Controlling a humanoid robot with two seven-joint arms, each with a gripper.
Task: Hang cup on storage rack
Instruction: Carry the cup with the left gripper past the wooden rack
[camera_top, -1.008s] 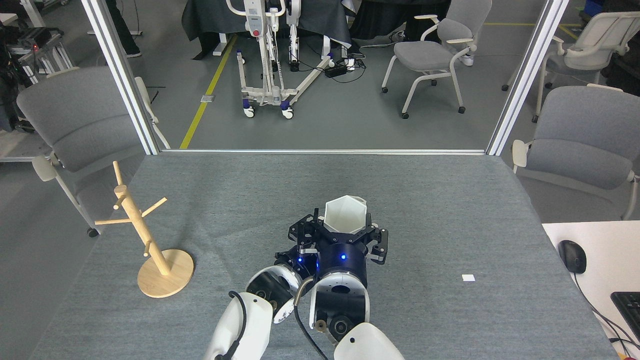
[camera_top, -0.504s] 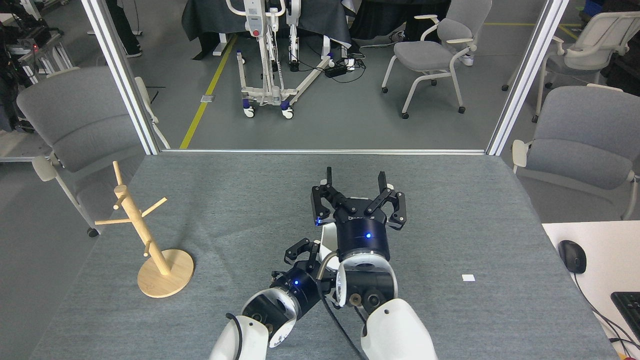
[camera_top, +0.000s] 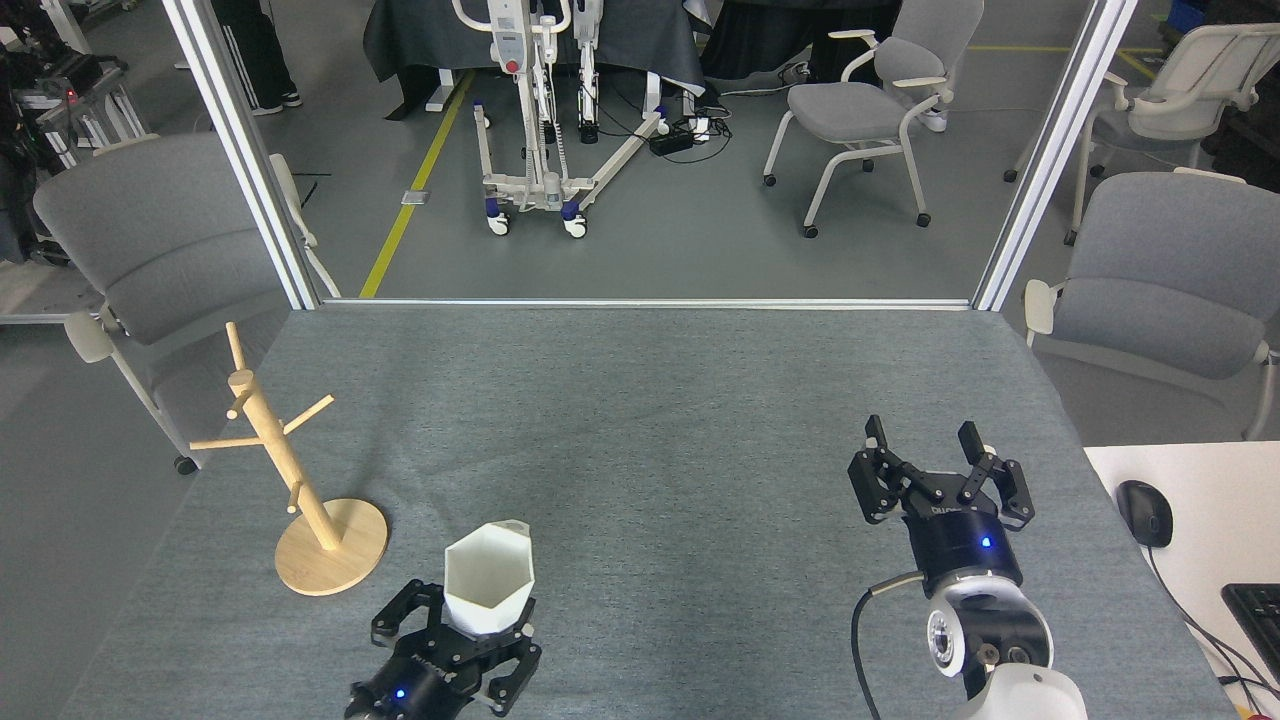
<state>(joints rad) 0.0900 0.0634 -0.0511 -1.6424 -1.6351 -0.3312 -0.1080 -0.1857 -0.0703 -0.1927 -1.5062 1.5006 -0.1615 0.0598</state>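
Carrying step: holding the cup (camera_top: 488, 577) tight in the left gripper (camera_top: 452, 632) just right of the storage rack (camera_top: 290, 470), right gripper (camera_top: 938, 462) open and empty far right; next, sliding it onto 1 peg.

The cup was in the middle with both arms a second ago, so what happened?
The right pincer let go of the cup and pulled back to the right, open. The left pincer took it and carried it left, toward the storage rack. The rack stayed put.
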